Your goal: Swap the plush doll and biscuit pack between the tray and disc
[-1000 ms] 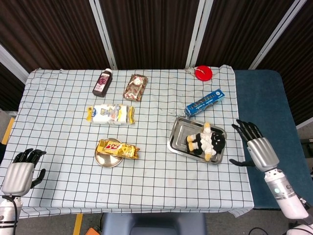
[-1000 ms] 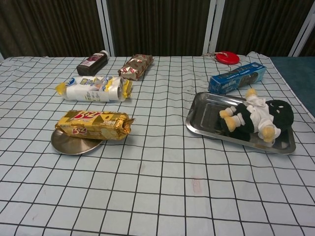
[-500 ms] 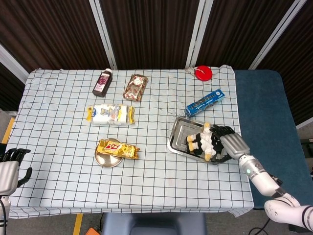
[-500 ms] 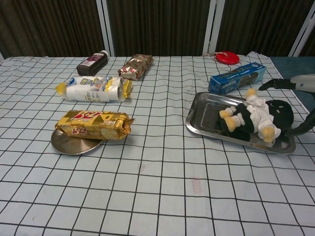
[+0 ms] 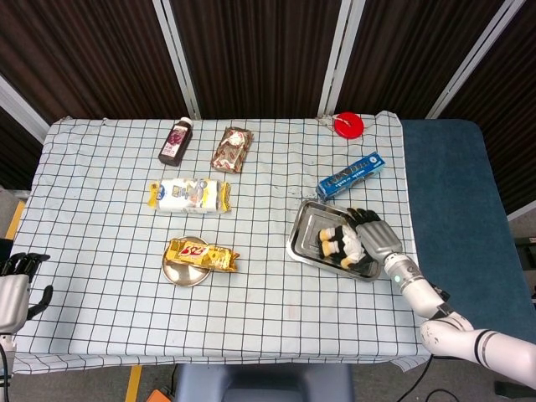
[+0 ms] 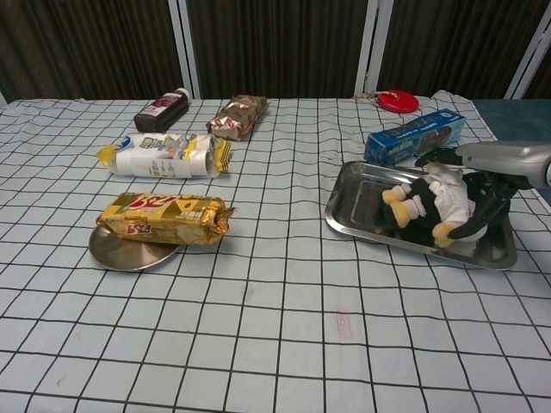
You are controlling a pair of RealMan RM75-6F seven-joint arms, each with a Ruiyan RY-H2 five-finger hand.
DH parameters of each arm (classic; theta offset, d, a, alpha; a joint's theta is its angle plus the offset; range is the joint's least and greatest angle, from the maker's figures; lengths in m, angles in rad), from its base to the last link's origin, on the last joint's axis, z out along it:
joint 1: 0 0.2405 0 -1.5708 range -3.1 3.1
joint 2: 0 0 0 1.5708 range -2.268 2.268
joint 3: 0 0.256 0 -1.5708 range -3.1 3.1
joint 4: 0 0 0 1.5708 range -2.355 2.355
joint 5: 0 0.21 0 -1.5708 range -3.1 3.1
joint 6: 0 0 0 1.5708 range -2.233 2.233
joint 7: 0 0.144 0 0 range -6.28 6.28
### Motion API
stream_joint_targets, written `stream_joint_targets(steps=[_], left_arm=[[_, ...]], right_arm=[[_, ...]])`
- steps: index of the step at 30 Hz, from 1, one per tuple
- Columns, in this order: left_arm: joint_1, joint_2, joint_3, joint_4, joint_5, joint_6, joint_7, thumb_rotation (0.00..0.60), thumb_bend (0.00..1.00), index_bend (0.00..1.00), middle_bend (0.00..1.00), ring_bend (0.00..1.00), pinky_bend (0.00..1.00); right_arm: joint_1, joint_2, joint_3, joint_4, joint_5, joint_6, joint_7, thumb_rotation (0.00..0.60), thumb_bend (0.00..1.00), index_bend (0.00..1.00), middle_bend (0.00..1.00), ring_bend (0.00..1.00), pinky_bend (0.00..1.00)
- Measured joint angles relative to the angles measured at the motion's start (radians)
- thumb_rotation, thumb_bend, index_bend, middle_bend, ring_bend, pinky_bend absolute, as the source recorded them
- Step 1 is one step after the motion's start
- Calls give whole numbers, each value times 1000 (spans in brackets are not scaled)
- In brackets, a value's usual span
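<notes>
The right hand (image 6: 482,185) wraps dark fingers around the soft plush doll (image 6: 426,206) in the shiny steel tray (image 6: 362,211); the crinkly gold biscuit pack (image 6: 164,218) lies on the round metal disc (image 6: 116,249); the left hand (image 5: 15,285) hangs apart, holding nothing

No lettering is resolving into words in either view. The biscuit pack (image 6: 164,218) on the disc (image 6: 129,249) is showing large red letters on its gold wrapper, but they are blurring past reading. The blue box (image 6: 415,135) is carrying white print along its side, too small to make out. The white packet (image 6: 164,155) is showing a blue emblem, equally unreadable.
</notes>
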Motion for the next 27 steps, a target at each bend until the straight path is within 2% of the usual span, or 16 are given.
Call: stream_joint_targets(steps=[4, 8, 12, 20, 27], left_arm=[[0, 1, -2, 0, 0, -3, -5, 600, 407, 253, 238, 170, 236], [0, 2, -2, -1, 0, -5, -5, 600, 407, 255, 238, 170, 237], [-1, 2, -3, -2, 1, -6, -4, 600, 406, 256, 239, 170, 237], [-1, 2, -5, -1, -2, -10, -7, 600, 406, 257, 238, 170, 237], [-1, 1, -7, 0, -3, -12, -6, 600, 407, 257, 239, 170, 236]], right_arm=[[4, -22, -4, 23, 23, 27, -30, 600, 106, 193, 214, 255, 253], [2, -40, -7, 35, 33, 66, -59, 600, 160, 436, 409, 488, 478], [-3, -55, -10, 47, 36, 105, -82, 600, 202, 636, 533, 648, 614], [-18, -77, -9, 65, 21, 170, -97, 600, 323, 843, 683, 797, 739], [-30, -71, 7, 28, -58, 219, 2, 600, 360, 881, 697, 809, 746]])
